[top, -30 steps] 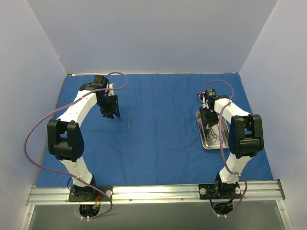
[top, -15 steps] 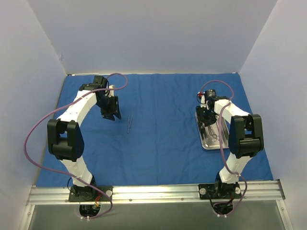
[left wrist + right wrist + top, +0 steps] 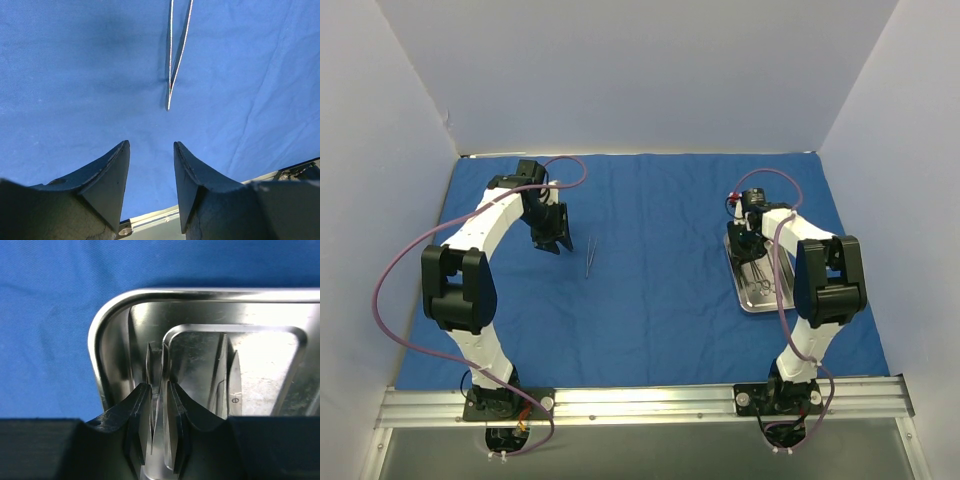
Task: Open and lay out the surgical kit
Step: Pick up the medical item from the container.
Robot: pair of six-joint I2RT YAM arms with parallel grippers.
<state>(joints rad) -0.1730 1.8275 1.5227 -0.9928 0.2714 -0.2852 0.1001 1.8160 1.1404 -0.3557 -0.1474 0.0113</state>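
The royal-blue cloth wrap (image 3: 660, 290) lies spread flat over the table. A pair of silver tweezers (image 3: 590, 257) lies on it left of centre, and also shows in the left wrist view (image 3: 176, 50). My left gripper (image 3: 550, 235) is open and empty just left of the tweezers, its fingertips (image 3: 117, 165) short of the tweezers' tip. The steel tray (image 3: 742, 292) sits at the right with scissor-like instruments (image 3: 766, 285) in it. My right gripper (image 3: 748, 240) is down in the tray's far end (image 3: 107, 325), nearly closed around a thin silver instrument (image 3: 159, 432).
White walls enclose the table on three sides. A metal rail (image 3: 640, 402) runs along the near edge by the arm bases. In the right wrist view another instrument with a pivot screw (image 3: 235, 400) lies in the tray just right of my fingers.
My right gripper has shifted slightly left and farther over the tray's far end, and the tray has shifted a little with it. The left gripper has barely moved. The tweezers lie where they were.
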